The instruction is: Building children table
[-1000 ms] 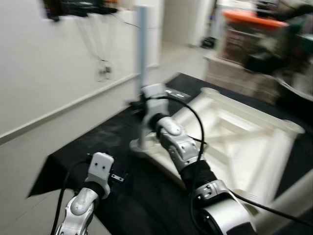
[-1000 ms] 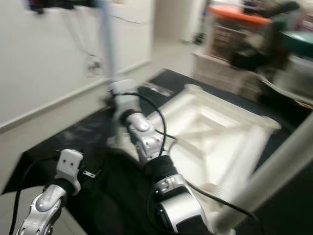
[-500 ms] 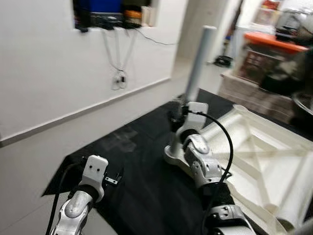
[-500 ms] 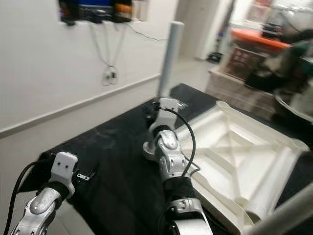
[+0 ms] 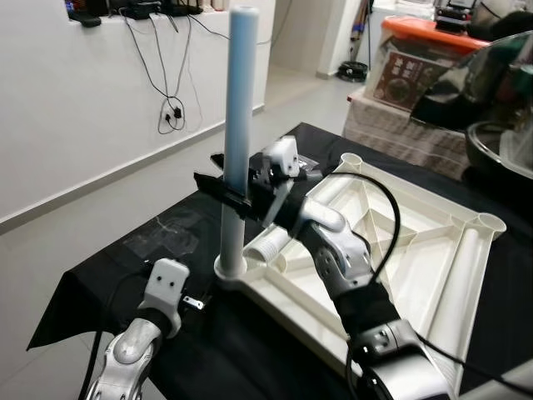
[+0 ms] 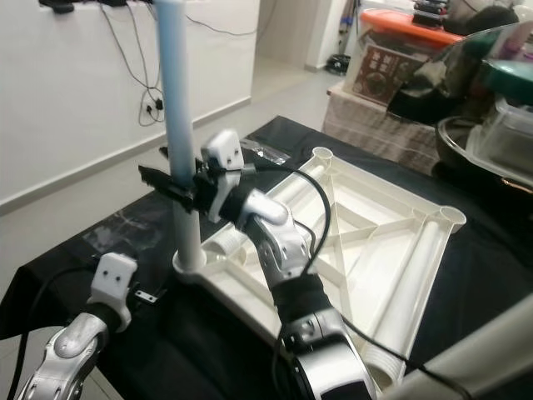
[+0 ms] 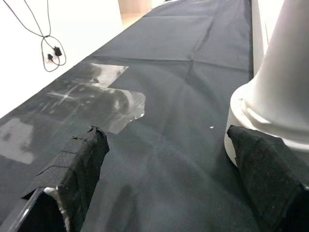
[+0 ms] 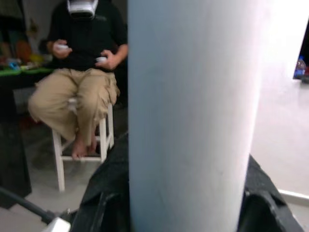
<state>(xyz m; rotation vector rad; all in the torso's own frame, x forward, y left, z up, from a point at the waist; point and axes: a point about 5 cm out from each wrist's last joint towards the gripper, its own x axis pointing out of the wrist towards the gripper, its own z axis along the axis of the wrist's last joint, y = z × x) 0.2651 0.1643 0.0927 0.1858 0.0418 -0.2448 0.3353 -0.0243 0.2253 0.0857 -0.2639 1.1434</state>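
A: Where is the workpiece?

B: White tabletop panel (image 5: 416, 250) lies upside down, ribs up, on the black cloth (image 5: 125, 275) over the table. One pale blue leg (image 5: 237, 125) stands upright in the corner socket (image 5: 230, 268) nearest the robot's left. A second white leg (image 6: 408, 287) lies flat along the panel's right edge.

A: Right end effector?

B: Right end effector (image 5: 229, 193) is clenched on the upright leg, about midway up it, fingers either side of the tube. In the right wrist view the leg (image 8: 193, 116) stands between the two black fingers (image 8: 104, 193), touching both.

A: Left end effector?

B: Left end effector (image 7: 169, 169) is low over the cloth, just beside the socket base (image 7: 260, 121). Released: fingers spread wide, nothing between them. One pad (image 7: 265, 154) is close to or touching the socket; cannot tell which.

A: Surroundings?

B: Shiny tape patch (image 7: 96, 101) on the cloth. A seated person (image 8: 82, 63) on a white stool (image 8: 82, 145) is visible behind the leg in the right wrist view. Cables (image 5: 171, 92) hang on the wall.
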